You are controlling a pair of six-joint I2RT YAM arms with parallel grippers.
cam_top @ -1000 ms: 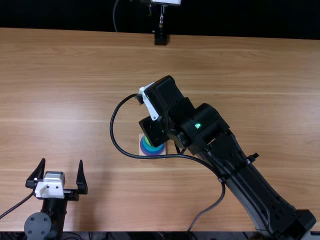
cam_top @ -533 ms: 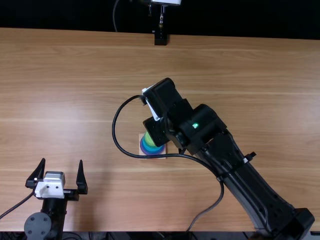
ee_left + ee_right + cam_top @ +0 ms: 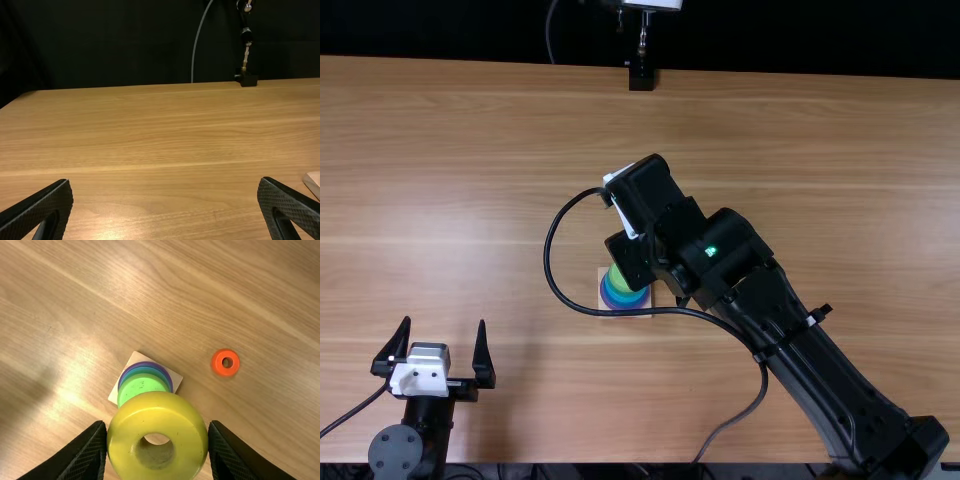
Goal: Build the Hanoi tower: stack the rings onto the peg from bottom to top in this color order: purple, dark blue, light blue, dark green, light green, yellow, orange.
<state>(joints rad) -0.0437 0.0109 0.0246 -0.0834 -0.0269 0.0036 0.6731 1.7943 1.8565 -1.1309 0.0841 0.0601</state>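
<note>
Seating the yellow ring [image 3: 187, 440] looks like the step in hand.
Near left, my left gripper [image 3: 444, 322] is spread wide and empty; farther, mid-table, purple, blue and light green ring [image 3: 142, 385] layers sit on the wooden base [image 3: 175, 378]; my right gripper [image 3: 157, 426] pinches the yellow ring above them. I'd centre its hole on the peg, descend straight and level, and let go only once it's threaded, lest it tip. The orange ring [image 3: 217, 369] lies apart on the table, for last. I can read no lettering on the rings.
</note>
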